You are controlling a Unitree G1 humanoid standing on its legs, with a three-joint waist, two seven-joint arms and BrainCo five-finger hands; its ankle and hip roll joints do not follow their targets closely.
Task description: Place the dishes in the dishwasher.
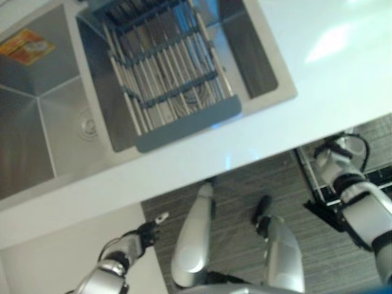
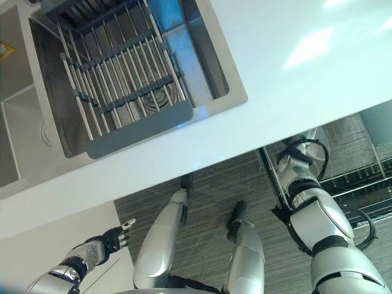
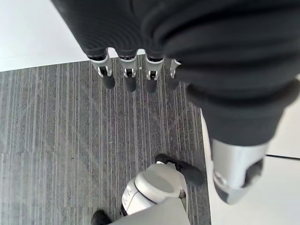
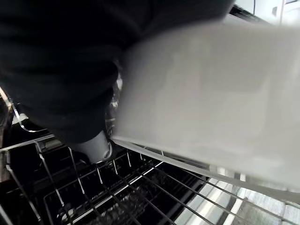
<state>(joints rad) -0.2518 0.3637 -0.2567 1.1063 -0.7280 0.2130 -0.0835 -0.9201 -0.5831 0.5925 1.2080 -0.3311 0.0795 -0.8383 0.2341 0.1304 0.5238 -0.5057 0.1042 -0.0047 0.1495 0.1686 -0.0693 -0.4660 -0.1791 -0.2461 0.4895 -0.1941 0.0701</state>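
Right hand [image 4: 70,70] fingers hidden, white dish [image 4: 211,98] above dishwasher rack [image 4: 117,187]

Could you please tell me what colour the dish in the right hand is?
The dish looks white, best seen in the right wrist view.

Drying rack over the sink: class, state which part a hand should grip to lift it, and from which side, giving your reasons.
Probably the flat grey end bar of the drying rack, approached from the counter side. That bar is broad, solid and lies along the sink's near edge, while the rods are thin and closely spaced, leaving little room for fingers.
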